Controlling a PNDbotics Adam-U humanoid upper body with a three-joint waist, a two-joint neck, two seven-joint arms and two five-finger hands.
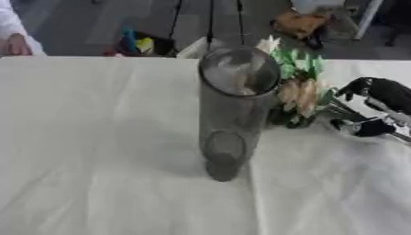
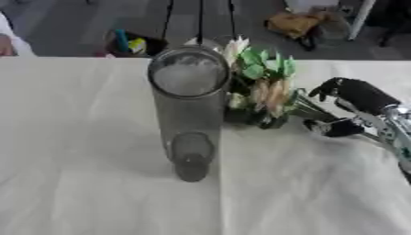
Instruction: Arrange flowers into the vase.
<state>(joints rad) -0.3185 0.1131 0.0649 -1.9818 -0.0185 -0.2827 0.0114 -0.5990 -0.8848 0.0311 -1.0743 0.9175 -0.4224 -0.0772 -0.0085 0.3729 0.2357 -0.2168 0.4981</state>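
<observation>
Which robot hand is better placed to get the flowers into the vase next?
Right. The right robot hand is already at the stems of the flowers, just right of the glass vase, its fingers open. The left robot hand shows in neither view.

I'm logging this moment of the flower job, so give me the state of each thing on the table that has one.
Vase: upright on the white cloth, clear, no flowers in it.
Flowers: a bunch beside the vase, on its right, outside it, stems toward the right hand.
Right hand: at the flower stems, fingers open.
Left hand: not in view.
</observation>
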